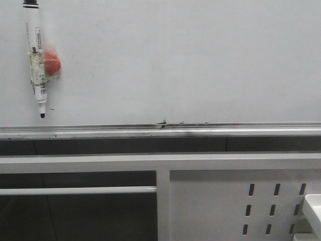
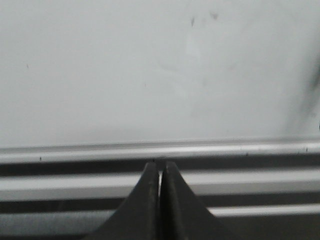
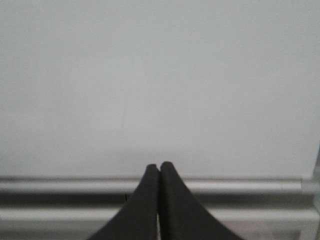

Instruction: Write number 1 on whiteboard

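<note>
Glossy white whiteboard [image 1: 190, 60] with silver ledge [image 1: 160, 131], unmarked save small smudges, facing left gripper [image 2: 160, 167] and right gripper [image 3: 159, 167], both pressed together, empty

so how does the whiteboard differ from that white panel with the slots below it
The whiteboard is glossy and unbroken, while the slotted panel is matte and pierced by rows of small slots. The whiteboard sits above the silver ledge; the slotted panel sits lower, under a white crossbar. The whiteboard carries a marker stuck on beside a red magnet; the slotted panel carries nothing. Both are flat and white.
</note>
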Motion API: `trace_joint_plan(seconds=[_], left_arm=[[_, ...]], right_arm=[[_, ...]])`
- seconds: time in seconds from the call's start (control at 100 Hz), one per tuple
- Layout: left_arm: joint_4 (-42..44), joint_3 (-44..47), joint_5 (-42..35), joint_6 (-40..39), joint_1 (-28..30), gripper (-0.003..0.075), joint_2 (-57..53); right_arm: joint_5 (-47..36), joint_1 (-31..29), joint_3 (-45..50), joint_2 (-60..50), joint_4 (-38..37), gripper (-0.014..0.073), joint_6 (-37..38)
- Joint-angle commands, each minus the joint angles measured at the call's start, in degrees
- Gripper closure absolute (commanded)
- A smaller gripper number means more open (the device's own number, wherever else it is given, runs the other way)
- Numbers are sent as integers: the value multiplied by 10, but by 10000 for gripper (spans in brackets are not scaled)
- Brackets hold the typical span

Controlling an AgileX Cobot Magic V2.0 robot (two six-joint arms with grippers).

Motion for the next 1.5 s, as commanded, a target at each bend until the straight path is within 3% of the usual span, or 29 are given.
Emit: trace_joint_plan(seconds=[0.0, 0.27, 0.39, 0.48, 0.65, 0.72, 0.87, 0.96, 1.05, 1.21, 1.28, 1.33, 1.43, 1.49], left_arm=[[-16, 21, -97, 0, -5, 740, -13], [-19, 21, -119, 0, -5, 740, -13], [-93, 18, -156, -8, -5, 740, -13], [-89, -2, -148, -8, -5, 740, -11], [-87, -100, -77, -8, -5, 740, 27], [-97, -129, -117, -8, -5, 740, 48], [-101, -141, -260, -8, -5, 740, 64], [-102, -141, -293, -8, -5, 740, 64], [-102, -142, -280, -8, -5, 740, 64], [-80, -146, -185, -13, -5, 736, 68], [-78, -146, -142, -13, -10, 664, 73], [-80, -146, -126, -13, -19, 552, 74], [-100, -146, -142, -13, -41, 246, 75], [-99, -146, -175, -13, -50, 148, 75]], right_arm=[[-116, -1, 8, -14, 4, 663, -1], [-164, -1, 8, -14, 4, 663, -1], [-171, -1, -1, -14, 52, 663, 34], [-103, 0, -44, -14, 57, 663, 97], [116, 0, -184, 23, 50, 663, 96], [143, 0, -224, 49, 50, 663, 96], [74, 0, -242, 64, 50, 663, 96], [65, 0, -242, 66, 49, 663, 96], [70, 0, -242, 69, 27, 663, 95], [121, 4, -244, 112, -27, 663, 95], [146, 21, -244, 128, -23, 663, 95], [155, 34, -244, 145, -18, 663, 95], [135, 50, -244, 171, -15, 663, 95], [123, 54, -244, 183, -15, 663, 95]])
